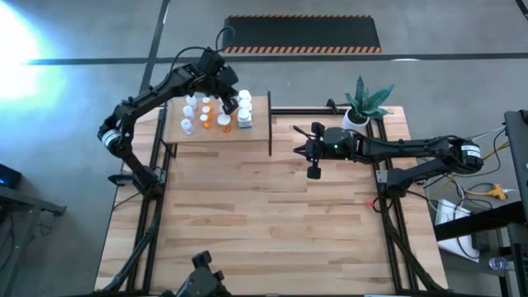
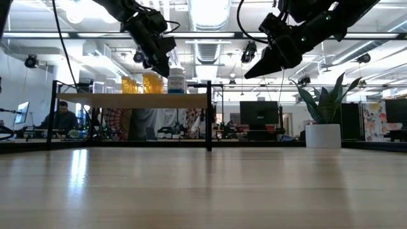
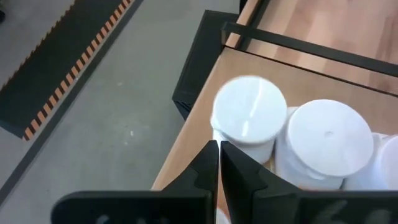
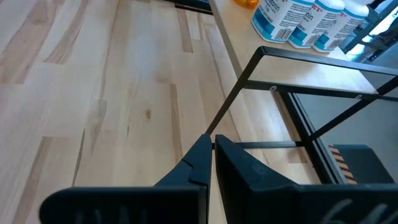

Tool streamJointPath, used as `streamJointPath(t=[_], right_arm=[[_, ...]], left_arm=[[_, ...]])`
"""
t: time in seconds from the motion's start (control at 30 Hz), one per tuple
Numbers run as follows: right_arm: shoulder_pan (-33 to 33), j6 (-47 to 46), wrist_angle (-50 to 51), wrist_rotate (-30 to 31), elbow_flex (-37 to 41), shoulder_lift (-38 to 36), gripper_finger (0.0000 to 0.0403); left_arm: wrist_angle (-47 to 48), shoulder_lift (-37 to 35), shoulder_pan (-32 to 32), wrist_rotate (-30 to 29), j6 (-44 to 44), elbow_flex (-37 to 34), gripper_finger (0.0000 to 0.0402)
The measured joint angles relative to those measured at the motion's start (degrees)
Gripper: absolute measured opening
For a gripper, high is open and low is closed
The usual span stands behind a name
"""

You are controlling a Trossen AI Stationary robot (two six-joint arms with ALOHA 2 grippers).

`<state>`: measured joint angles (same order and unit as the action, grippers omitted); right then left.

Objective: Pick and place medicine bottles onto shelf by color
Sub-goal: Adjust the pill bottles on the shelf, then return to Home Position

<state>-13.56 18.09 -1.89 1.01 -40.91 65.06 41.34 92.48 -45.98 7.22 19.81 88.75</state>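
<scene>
The shelf stands at the table's far left, its dark divider at its right end. Several medicine bottles stand on it: white ones by the divider, orange ones in the middle and clear-bluish ones at the left. My left gripper is shut and empty, just above the white group; its fingertips are beside a white cap. My right gripper is shut and empty, raised over the table right of the divider; it also shows in its wrist view. My left gripper's shut fingers come slanting down from the far left, close beside the cap of a blue-labelled bottle that stands upright on the shelf. I cannot tell whether they touch it.
A white pot with a green plant stands at the table's far right corner. The shelf's black posts and rail lie between my right gripper and the bottles. The planked tabletop spreads toward the near edge.
</scene>
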Motion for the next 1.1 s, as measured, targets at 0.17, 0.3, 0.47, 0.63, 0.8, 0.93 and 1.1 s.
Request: streamJointPath(t=[0.17,0.3,0.47,0.63,0.8,0.93,1.1], right_arm=[[0.0,-0.02,-0.02,0.0,0.0,0.0,0.0013],[0.0,0.0,-0.01,0.0,0.0,0.0,0.0013],[-0.22,1.47,2.12,-0.03,0.17,-1.59,0.0013],[-2.78,1.72,-0.57,-5.17,4.06,-7.36,0.0013],[-6.25,-1.21,-5.89,-10.72,11.7,-15.17,0.0013],[-7.99,-4.58,-7.04,-11.95,17.06,-22.34,0.0013],[-8.59,-8.39,-11.43,-9.36,24.37,-32.3,0.0013]], left_arm=[[-1.24,0.2,0.29,0.13,-0.02,-0.02,0.0],[-1.79,0.13,0.38,0.11,-0.02,0.27,0.0],[-3.39,-4.81,0.38,3.98,-0.41,-1.49,0.0],[-18.83,-12.51,2.39,16.15,-4.52,-14.49,0.0],[-44.76,-22.12,7.44,18.12,-7.35,-32.54,0.0],[-62.76,-27.69,11.96,18.08,-10.83,-45.66,0.0],[-80.14,-32.11,16.24,16.52,-16.15,-58.58,0.0]])
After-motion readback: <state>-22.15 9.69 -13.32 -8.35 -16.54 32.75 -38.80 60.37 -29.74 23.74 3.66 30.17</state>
